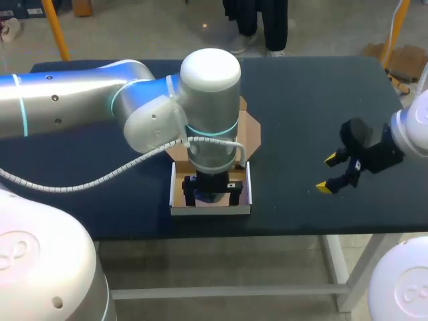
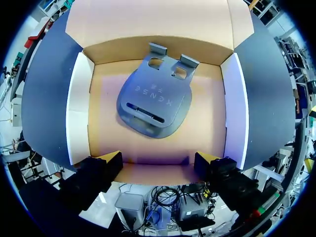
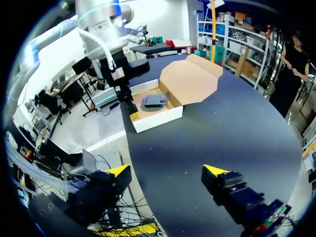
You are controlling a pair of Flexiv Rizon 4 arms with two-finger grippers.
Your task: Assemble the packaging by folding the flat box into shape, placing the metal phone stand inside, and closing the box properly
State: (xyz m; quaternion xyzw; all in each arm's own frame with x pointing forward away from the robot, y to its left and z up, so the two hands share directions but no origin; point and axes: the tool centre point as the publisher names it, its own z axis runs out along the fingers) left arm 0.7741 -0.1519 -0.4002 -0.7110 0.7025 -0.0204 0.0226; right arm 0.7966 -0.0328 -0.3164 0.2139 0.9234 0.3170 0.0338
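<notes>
The box (image 1: pixel 210 209), white outside and brown inside, stands folded near the table's front edge with its lid flap (image 1: pixel 251 128) lying open behind it. The dark grey metal phone stand (image 2: pixel 155 101) lies flat on the box floor (image 2: pixel 207 133). My left gripper (image 1: pixel 212 190) hangs open inside the box's front part; its fingertips (image 2: pixel 112 159) stand apart just behind the front wall and touch nothing. My right gripper (image 1: pixel 328 174) is open over the table to the right of the box. In the right wrist view the box (image 3: pixel 155 120) and the stand (image 3: pixel 154 101) lie well ahead.
The dark table (image 1: pixel 301 100) stretches wide to the right and behind the box. Its front edge runs close below the box. My left arm (image 1: pixel 134 100) crosses the table's left half above the lid flap.
</notes>
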